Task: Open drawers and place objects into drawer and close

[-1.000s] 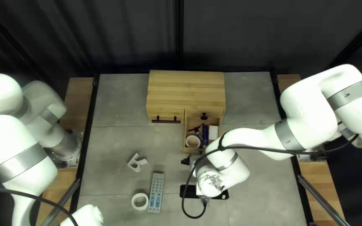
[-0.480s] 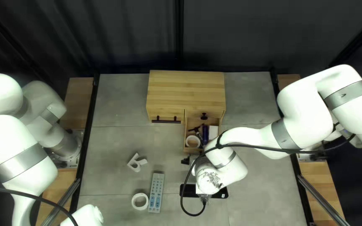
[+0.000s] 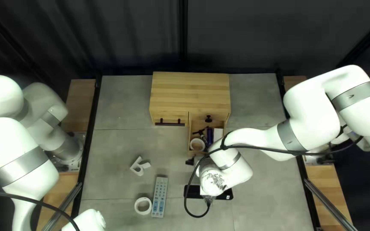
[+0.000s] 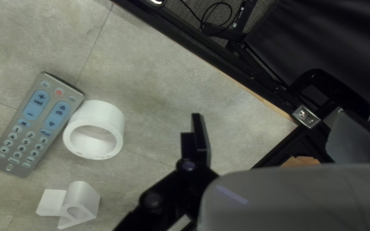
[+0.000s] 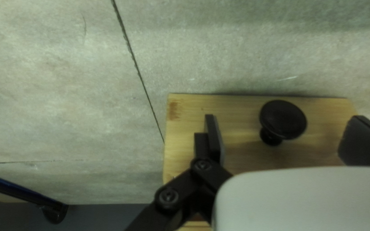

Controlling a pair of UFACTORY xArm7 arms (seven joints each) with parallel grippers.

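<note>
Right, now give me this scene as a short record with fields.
open drawer: pale wooden drawer, holding white ring, dark blue cylinder, white block
shut drawer: one with black bar handle
on table: grey remote with blue buttons, thick white ring, white R-shaped piece
left pincer: open, empty
right pincer: open, black round knob showing between fingers

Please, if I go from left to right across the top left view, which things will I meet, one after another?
Left arm → white ring → remote control → open drawer → wooden board at the right side.
</note>
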